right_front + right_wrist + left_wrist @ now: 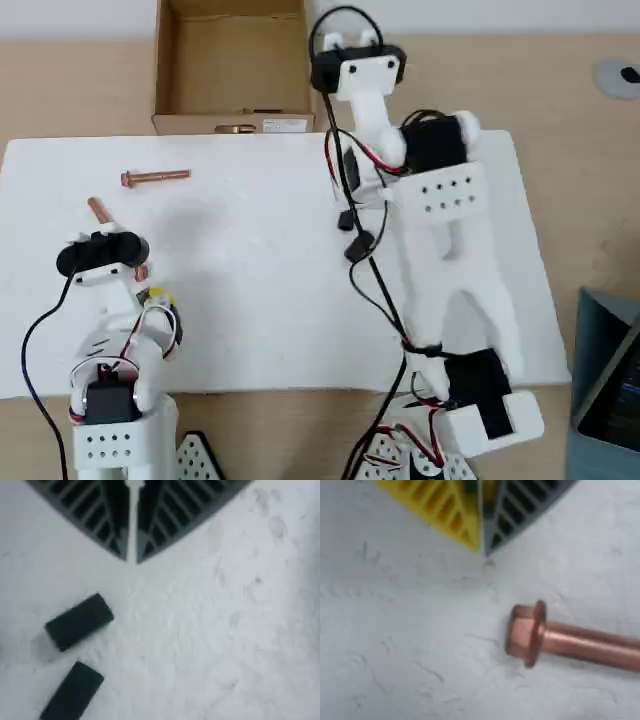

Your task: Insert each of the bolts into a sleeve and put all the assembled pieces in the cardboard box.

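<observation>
One bolt [155, 177] near the mat's [260, 300] far edge

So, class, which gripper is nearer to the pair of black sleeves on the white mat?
Right. The right gripper hangs just beside the black sleeves; the left gripper is across the mat, next to a copper bolt.

Stands open across the middle of the white mat [250, 300] — hemmed by the right arm [455, 250] and its black cables [377, 285] on one side, the left arm [115, 335] and two loose bolts [155, 177] on the other, the cardboard box [190, 123] wall beyond.
</observation>
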`<action>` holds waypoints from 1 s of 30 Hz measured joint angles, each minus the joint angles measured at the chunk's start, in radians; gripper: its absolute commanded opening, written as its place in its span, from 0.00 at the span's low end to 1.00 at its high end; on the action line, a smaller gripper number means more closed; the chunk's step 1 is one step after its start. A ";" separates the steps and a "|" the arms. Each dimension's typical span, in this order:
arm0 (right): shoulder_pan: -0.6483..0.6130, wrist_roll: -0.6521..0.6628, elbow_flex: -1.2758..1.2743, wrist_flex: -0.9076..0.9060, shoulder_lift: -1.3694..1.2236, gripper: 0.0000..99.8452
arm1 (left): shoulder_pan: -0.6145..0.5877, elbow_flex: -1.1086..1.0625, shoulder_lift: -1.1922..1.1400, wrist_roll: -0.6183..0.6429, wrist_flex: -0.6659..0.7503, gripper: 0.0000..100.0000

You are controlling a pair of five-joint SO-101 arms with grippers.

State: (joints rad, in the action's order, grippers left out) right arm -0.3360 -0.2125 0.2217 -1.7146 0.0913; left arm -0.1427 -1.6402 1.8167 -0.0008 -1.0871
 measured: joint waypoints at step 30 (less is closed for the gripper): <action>-0.002 -0.140 -0.100 0.351 -0.466 0.21 | 0.000 0.000 0.000 0.000 0.000 0.00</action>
State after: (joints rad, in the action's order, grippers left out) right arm -0.3376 -0.3521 0.1220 -1.3633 -0.3751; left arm -0.1427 -1.6402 1.8167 -0.0008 -1.0871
